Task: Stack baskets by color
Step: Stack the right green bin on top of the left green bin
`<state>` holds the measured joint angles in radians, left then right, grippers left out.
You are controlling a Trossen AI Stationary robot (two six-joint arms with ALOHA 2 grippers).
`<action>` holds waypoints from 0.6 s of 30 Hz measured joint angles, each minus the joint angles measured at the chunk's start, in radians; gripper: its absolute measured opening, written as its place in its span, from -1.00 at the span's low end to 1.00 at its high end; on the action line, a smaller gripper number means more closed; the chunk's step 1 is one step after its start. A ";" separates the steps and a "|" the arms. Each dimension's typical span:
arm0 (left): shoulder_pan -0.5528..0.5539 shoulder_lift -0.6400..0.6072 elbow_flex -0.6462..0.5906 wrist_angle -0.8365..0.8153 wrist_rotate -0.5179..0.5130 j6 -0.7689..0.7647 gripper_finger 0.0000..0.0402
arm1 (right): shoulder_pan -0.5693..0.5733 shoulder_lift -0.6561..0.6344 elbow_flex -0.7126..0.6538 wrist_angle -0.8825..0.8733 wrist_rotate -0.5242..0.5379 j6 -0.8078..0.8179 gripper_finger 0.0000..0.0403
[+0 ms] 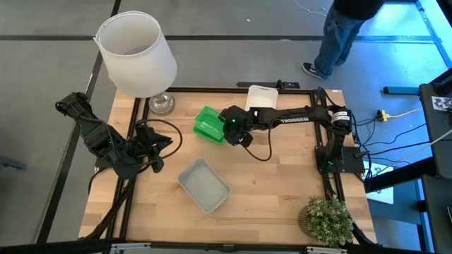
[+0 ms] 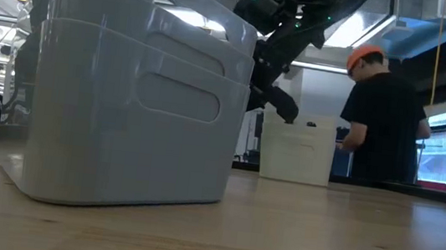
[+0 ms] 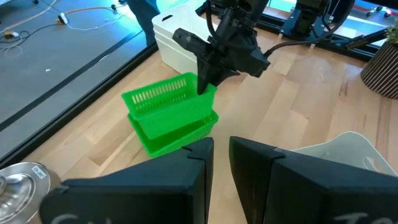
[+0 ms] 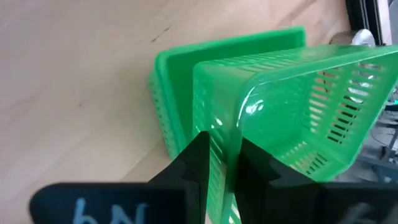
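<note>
Four views, taken at the same moment.

High view: your right claw (image 1: 227,128) pinches the wall of a tilted green basket (image 1: 210,119) above the green stack (image 1: 207,130), at the far middle of the bench (image 1: 282,190). The white baskets (image 1: 262,95) sit just behind it, the grey baskets (image 1: 204,185) near the front centre. Your left claw (image 1: 157,144) waits at the bench's left edge, beside a lamp (image 1: 138,56).

Low view: the grey baskets (image 2: 126,89) look nested, close to the camera. A person (image 2: 384,118) stands beyond the bench.

Left wrist view: your left claw (image 3: 221,155) holds nothing, its fingers a narrow gap apart. The held green basket (image 3: 163,94) sits partly inside the one below.

Right wrist view: your right claw (image 4: 220,158) is clamped on the green basket's slatted wall (image 4: 219,140).

Progress: grey and white appear stacked; judging by this, green needs only seating and release.
</note>
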<state>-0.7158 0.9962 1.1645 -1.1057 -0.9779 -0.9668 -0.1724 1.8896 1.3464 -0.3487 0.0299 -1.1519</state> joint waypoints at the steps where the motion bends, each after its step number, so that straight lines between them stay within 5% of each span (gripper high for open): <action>1: 0.000 0.000 0.000 0.000 0.000 0.000 -0.78 | -0.001 0.000 0.000 -0.005 -0.001 0.000 -0.72; 13: 0.000 0.000 0.000 0.000 0.000 0.000 -0.78 | -0.001 0.000 0.000 -0.014 -0.026 -0.009 -0.96; 18: 0.000 0.000 0.000 0.000 0.000 0.000 -0.78 | -0.001 0.000 0.000 -0.010 -0.031 -0.004 -0.82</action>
<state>-0.7162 0.9959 1.1645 -1.1057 -0.9783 -0.9665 -0.1738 1.8896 1.3464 -0.3588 -0.0013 -1.1563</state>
